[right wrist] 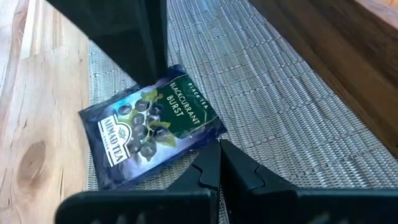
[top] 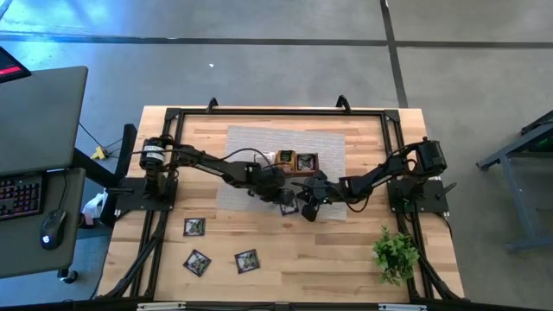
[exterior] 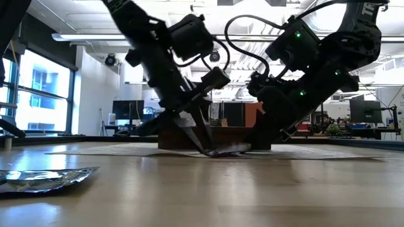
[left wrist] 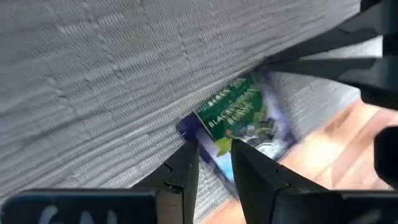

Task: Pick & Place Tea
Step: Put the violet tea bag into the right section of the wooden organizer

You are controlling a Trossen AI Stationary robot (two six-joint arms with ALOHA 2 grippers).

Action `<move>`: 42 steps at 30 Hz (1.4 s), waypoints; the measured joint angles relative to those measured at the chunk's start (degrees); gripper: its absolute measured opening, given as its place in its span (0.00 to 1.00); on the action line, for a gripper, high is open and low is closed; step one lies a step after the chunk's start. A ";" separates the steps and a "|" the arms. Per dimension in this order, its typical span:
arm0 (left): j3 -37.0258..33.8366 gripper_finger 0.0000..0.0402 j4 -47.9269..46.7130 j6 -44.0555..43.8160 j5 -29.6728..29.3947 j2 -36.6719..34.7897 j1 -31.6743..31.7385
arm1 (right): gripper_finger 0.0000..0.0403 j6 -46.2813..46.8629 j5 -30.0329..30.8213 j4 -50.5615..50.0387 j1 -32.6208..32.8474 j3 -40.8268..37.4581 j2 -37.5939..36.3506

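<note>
A dark blue-green tea sachet (right wrist: 152,127) lies at the near edge of the grey woven mat (top: 259,142), in front of the brown wooden tray (top: 295,160). My left gripper (left wrist: 214,158) comes down on it from the left and is part open at its edge. My right gripper (right wrist: 217,155) reaches in from the right with its fingers shut, and their tips stand at the sachet's opposite edge. Three more sachets (top: 195,227) lie flat on the bare wood near the front left. My left gripper holds its two fingers part open at the sachet's edge (left wrist: 216,142), slanting down from the table's left. The sachet's other end still rests on the mat (exterior: 230,151). My right gripper's shut tips stand at the sachet's edge (right wrist: 214,138); whether they touch it I cannot tell.
A small green plant (top: 396,253) stands at the near right corner. The tray sits on the mat just behind both grippers. A sachet (exterior: 44,179) lies close to the low camera at the front left. Black frame rails (top: 173,117) run round the table.
</note>
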 joint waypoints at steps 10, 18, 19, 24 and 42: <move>3.61 0.23 -3.30 -0.11 -1.28 -0.13 -0.85 | 0.00 0.59 -0.67 -0.09 0.04 0.00 0.00; 3.64 0.23 -10.00 -3.62 -3.04 -0.13 -1.83 | 0.00 0.61 -0.74 -0.07 0.73 0.05 0.07; 3.61 0.23 -9.52 -3.69 -3.79 -0.15 -1.95 | 0.00 0.61 -1.05 0.05 0.80 0.05 0.09; 3.64 0.23 -5.01 -3.72 -6.37 -0.22 -2.41 | 0.00 0.62 -2.55 1.78 0.85 -0.07 0.15; 3.85 0.23 -5.23 -7.25 -4.08 2.61 -3.19 | 0.00 1.09 -1.78 1.19 1.14 -0.09 0.09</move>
